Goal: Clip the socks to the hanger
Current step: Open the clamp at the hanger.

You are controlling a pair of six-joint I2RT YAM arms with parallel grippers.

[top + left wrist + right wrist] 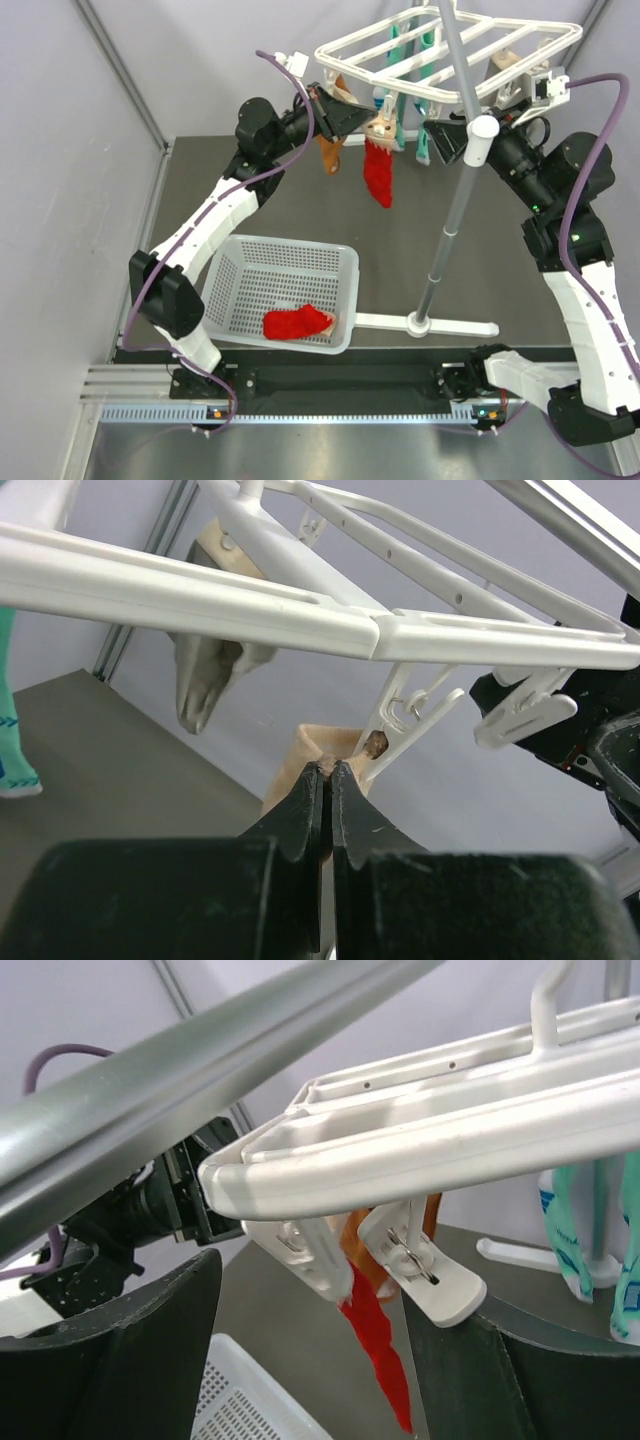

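Observation:
The white hanger (350,50) stands high at the back on its grey pole (455,215). From one of its clips (420,1270) a red sock (379,172) with a tan end dangles. My left gripper (368,120) is shut on that tan end (345,742), right beside the clip. My right gripper (437,140) is open, its fingers (150,1340) set wide a short way to the right of the clip and the red sock (380,1345). A second red sock (297,322) lies in the basket. Mint-green socks (425,140) hang from the frame.
A white perforated basket (340,260) sits on the dark table at the near left. The pole's white foot (450,325) lies beside it. An orange-brown sock (330,155) and a beige sock (505,62) also hang from the frame. Grey walls close in on both sides.

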